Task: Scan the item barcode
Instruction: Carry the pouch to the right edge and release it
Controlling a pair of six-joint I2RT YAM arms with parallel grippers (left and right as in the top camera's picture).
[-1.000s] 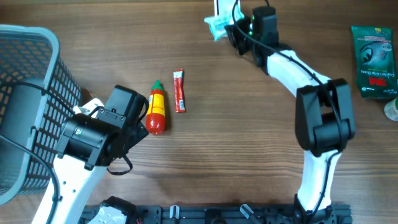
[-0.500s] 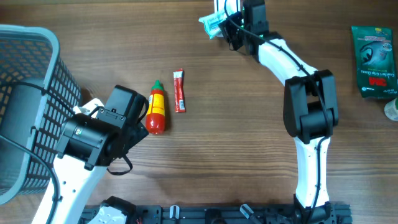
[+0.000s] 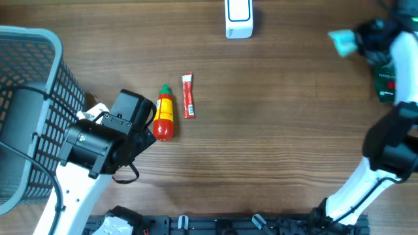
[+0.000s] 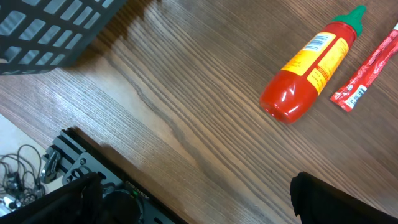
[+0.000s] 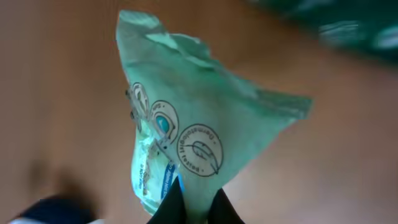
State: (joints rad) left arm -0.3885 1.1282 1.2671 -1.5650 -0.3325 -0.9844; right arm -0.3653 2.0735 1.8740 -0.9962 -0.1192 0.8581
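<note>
clearly the green packet juts out beyond the clamped right hand.

Bare table centre; basket (left) and scanner (far edge) obstruct.

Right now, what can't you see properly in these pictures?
- Pale green packet: smeared by motion blur in overhead; its print is only partly readable in right wrist, no barcode showing.
- Dark green pack: overhead, partly covered by the right arm and blurred.
- Basket: overhead, cut off by the left edge.
- Left gripper: left wrist, fingers cut off by the bottom edge.
</note>
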